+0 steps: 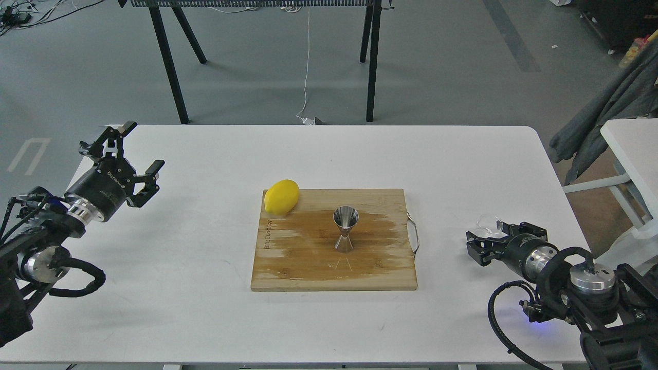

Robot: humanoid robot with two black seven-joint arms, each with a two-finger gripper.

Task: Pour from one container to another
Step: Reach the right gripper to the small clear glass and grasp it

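Observation:
The small clear glass cup [488, 223] sits on the white table [205, 308] at the right, past the board's handle. My right gripper [486, 235] lies low on the table right at the cup, fingers spread, open; the cup shows between its fingertips, and I cannot tell if they touch. The shiny steel jigger [345, 229] stands upright in the middle of the wooden cutting board [288, 267]. My left gripper [142, 146] hovers open and empty over the table's far left.
A yellow lemon [281, 196] rests on the board's far left corner. A metal handle [414, 235] sticks out of the board's right edge. Black stand legs [169, 67] are on the floor beyond. A second white table [629, 149] is at right.

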